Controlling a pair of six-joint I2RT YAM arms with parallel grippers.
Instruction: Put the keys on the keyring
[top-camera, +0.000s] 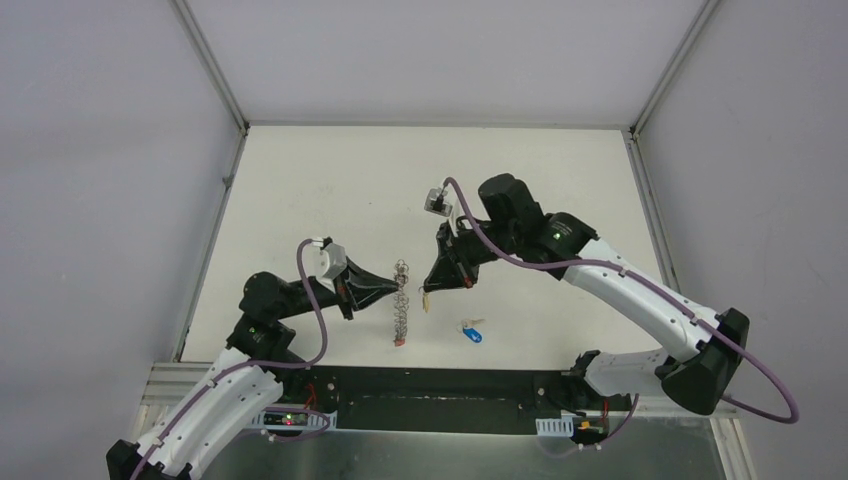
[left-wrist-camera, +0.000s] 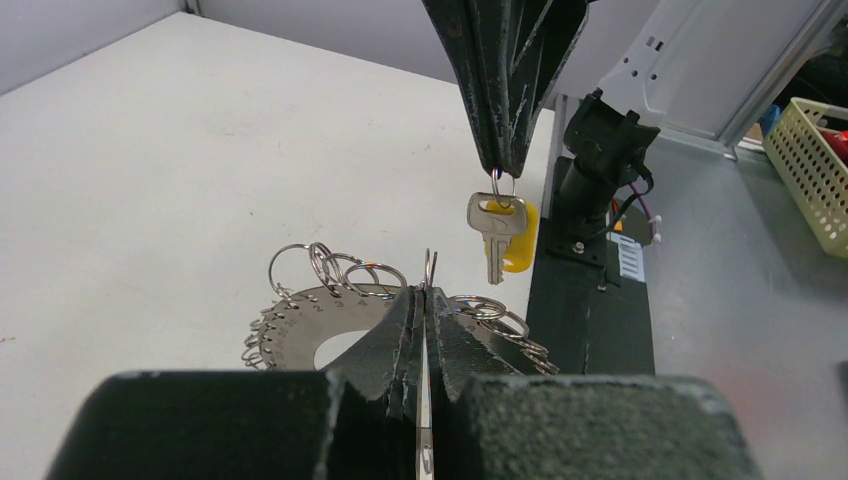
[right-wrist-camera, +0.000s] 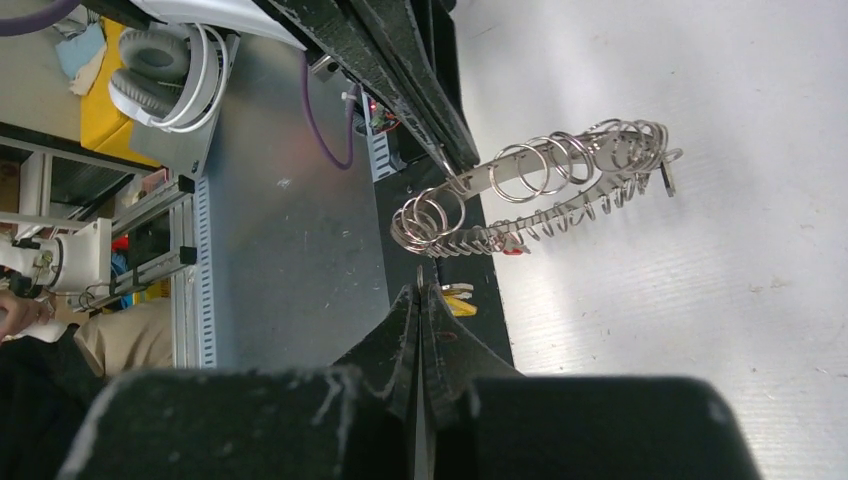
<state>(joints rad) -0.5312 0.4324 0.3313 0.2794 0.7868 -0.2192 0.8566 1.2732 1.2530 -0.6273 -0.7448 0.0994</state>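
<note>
My left gripper (top-camera: 396, 291) is shut on one upright split keyring (left-wrist-camera: 428, 270) of a metal disc (left-wrist-camera: 300, 335) that carries several rings. The disc hangs in the air from my left gripper. My right gripper (top-camera: 430, 284) is shut on the small ring of the yellow-tagged key (left-wrist-camera: 497, 222), which hangs from its fingertips (left-wrist-camera: 503, 160) just above and right of the held keyring, not touching it. In the right wrist view the yellow tag (right-wrist-camera: 458, 300) shows beside my right gripper (right-wrist-camera: 421, 290), below the disc (right-wrist-camera: 540, 190). The blue-tagged key (top-camera: 472, 332) lies on the table, right of both grippers.
A small red tag (top-camera: 399, 342) lies at the near end of the ring disc. The black base rail (top-camera: 450, 395) runs along the table's near edge. A yellow basket (left-wrist-camera: 810, 160) stands off the table beyond the right arm's base.
</note>
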